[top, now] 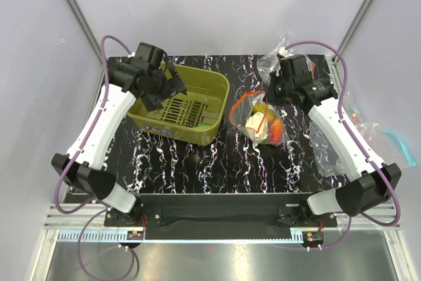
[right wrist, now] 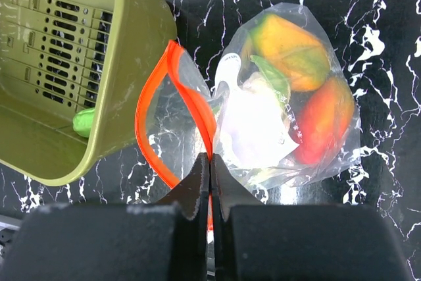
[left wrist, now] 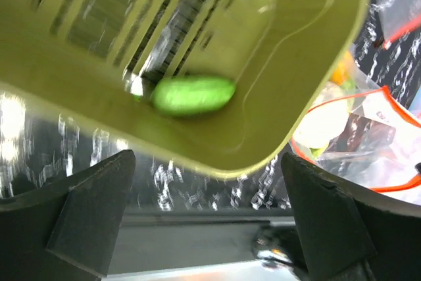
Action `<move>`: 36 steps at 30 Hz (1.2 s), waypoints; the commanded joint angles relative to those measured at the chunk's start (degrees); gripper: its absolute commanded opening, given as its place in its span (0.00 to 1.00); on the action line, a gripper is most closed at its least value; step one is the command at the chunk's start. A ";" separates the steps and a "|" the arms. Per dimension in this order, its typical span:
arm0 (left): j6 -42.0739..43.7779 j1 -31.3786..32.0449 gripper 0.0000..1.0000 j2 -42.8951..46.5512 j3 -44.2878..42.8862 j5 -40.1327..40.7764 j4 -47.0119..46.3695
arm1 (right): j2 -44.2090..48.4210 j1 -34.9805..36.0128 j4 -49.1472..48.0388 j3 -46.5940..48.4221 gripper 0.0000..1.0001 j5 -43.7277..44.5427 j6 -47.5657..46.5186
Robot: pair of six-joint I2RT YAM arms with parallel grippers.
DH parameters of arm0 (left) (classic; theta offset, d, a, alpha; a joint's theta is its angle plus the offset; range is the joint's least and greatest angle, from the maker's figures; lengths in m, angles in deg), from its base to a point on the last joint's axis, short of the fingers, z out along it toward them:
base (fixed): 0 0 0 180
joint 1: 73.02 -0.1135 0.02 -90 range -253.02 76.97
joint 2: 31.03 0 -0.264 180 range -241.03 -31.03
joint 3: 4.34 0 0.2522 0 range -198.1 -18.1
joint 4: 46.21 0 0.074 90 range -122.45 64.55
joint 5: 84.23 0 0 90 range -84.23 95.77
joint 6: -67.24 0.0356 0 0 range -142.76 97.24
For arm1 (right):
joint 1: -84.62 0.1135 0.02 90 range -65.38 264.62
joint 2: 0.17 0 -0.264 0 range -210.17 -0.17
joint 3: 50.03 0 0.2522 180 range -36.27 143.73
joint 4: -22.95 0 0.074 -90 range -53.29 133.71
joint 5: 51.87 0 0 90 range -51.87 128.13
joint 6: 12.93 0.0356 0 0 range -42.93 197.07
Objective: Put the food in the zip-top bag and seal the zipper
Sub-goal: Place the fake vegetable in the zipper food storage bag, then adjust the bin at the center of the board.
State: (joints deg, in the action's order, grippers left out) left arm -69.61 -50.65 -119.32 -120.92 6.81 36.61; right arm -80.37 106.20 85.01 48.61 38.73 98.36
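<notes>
The zip-top bag (right wrist: 276, 116) lies on the black marbled table, right of the basket, its mouth gaping toward the basket. Inside it are an orange piece (right wrist: 289, 47), a red-orange mango (right wrist: 325, 120), a white cauliflower (right wrist: 253, 120) and a green leaf (right wrist: 270, 74). My right gripper (right wrist: 210, 159) is shut on the red zipper (right wrist: 148, 97) at one lip of the mouth. In the top view it (top: 271, 93) sits at the bag's (top: 263, 122) far edge. A green piece (left wrist: 194, 93) lies in the basket. My left gripper (left wrist: 207, 208) is open and empty, over the basket in the top view (top: 174, 83).
The olive-green slotted basket (top: 210, 93) stands left of centre and fills the left wrist view (left wrist: 263, 31). Other clear bags lie at the back right (top: 273, 57) and along the right edge (top: 378, 133), one with a light-blue strip (top: 401, 144).
</notes>
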 commanded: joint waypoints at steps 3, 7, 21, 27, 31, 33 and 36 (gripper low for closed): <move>-16.07 0.48 0.99 4.44 0.61 6.07 12.15 | 1.98 -0.23 -0.74 -1.21 0.00 0.72 -0.38; -21.60 0.22 0.99 7.69 3.85 10.12 13.21 | 1.89 -0.23 -0.83 -1.21 0.00 0.37 -0.47; -26.54 -2.24 0.96 -2.50 9.74 11.62 12.51 | 3.04 -0.14 -0.13 -0.95 0.00 0.89 -0.65; -26.89 -3.65 0.93 -3.03 14.58 12.06 9.79 | 3.30 -0.23 0.13 -1.03 0.00 1.51 -1.00; -27.77 -4.00 0.82 -2.24 19.67 11.62 4.18 | 3.65 -0.23 -0.13 -1.38 0.00 1.86 -1.00; -27.94 -4.61 0.74 -2.50 22.56 10.48 1.53 | 3.74 -0.23 -0.30 -1.65 0.00 1.77 -0.82; -27.85 -4.88 0.63 -2.67 24.25 11.09 -2.34 | 3.39 -0.14 -0.31 -1.74 0.00 1.42 -0.82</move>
State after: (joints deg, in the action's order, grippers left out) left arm -96.43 -54.89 -122.40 -97.71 16.60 39.91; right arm -78.86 106.18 85.86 46.91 39.17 98.23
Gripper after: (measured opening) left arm 0.647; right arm 0.011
